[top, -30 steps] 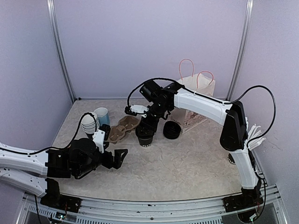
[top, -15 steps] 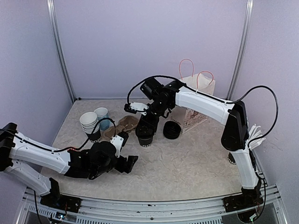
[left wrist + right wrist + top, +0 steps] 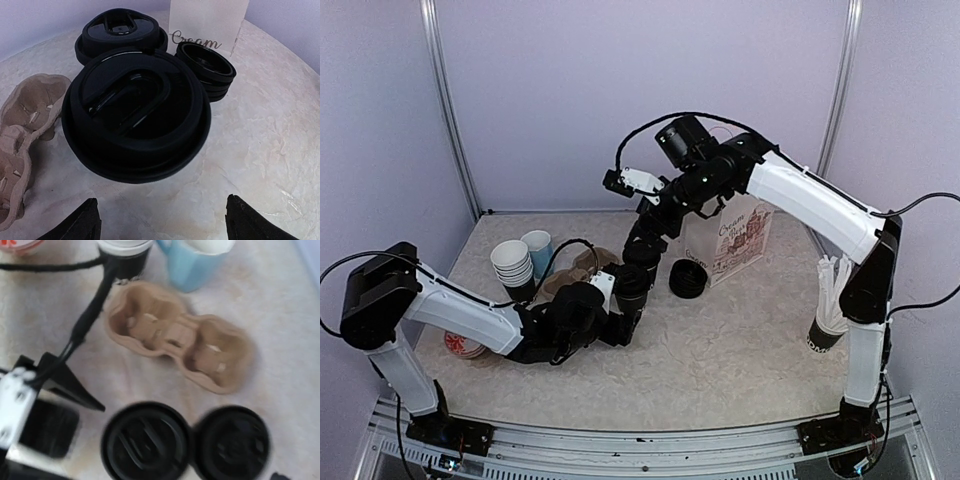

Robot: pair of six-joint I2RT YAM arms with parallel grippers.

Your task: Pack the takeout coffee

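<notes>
Two black lidded takeout cups stand side by side mid-table: the near one (image 3: 631, 287) (image 3: 135, 115) (image 3: 147, 442) and the far one (image 3: 120, 30) (image 3: 232, 442). My left gripper (image 3: 620, 328) (image 3: 162, 225) is open and raised above the table just in front of the near cup, which is outside the fingers. My right gripper (image 3: 648, 232) hovers above the two cups, looking down on them at a slant, holding nothing and apparently open. A tan pulp two-cup carrier (image 3: 578, 268) (image 3: 175, 340) (image 3: 20, 125) lies empty just left of the cups.
A stack of black lids (image 3: 688, 280) (image 3: 205, 62) sits right of the cups. A white paper bag (image 3: 740, 235) (image 3: 207, 20) stands behind it. A light blue mug (image 3: 538, 248) (image 3: 195, 260) and stacked lidless cups (image 3: 512, 265) stand at the left. A cup of sticks (image 3: 828, 320) stands at the right.
My left arm has swung right and forward until its gripper is at the near cup. My right gripper has let go of that cup and risen above it.
</notes>
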